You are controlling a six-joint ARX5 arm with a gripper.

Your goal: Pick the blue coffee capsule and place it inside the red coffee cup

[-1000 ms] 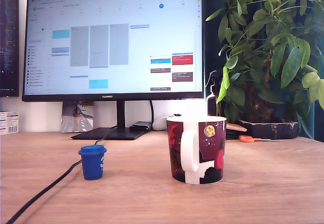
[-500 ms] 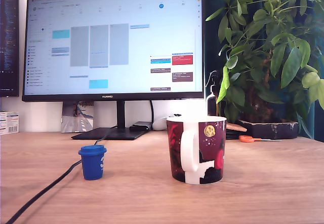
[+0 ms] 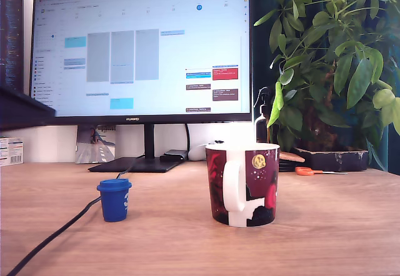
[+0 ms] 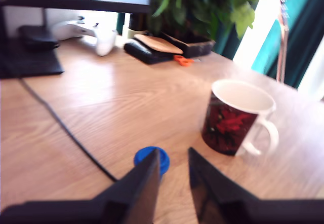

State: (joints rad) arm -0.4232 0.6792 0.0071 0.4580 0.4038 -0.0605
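Blue coffee capsule is what I go by: it stands upright on the wooden desk, rim uppermost, well apart from anything gripping it. On my wrist camera the gripper is still off to one side of it and higher up, with its two dark fingers spread a little, a narrow gap between them and nothing in it; the capsule peeks out behind the tip of one finger, not between the two. A black cable runs along the desk just beside the capsule, on the side away from the mug, and passes back toward the monitor stand. To the capsule's right in the exterior view, near but not touching, I see the red coffee cup, upright, white handle turned toward that camera, white inside showing empty on the wrist camera. A dark blurred shape enters at the exterior view's left edge, above the capsule; I take it for part of my arm but cannot say more. Behind the capsule stands the large lit monitor. Behind the cup, farther back, are orange-handled scissors and a leafy potted plant.
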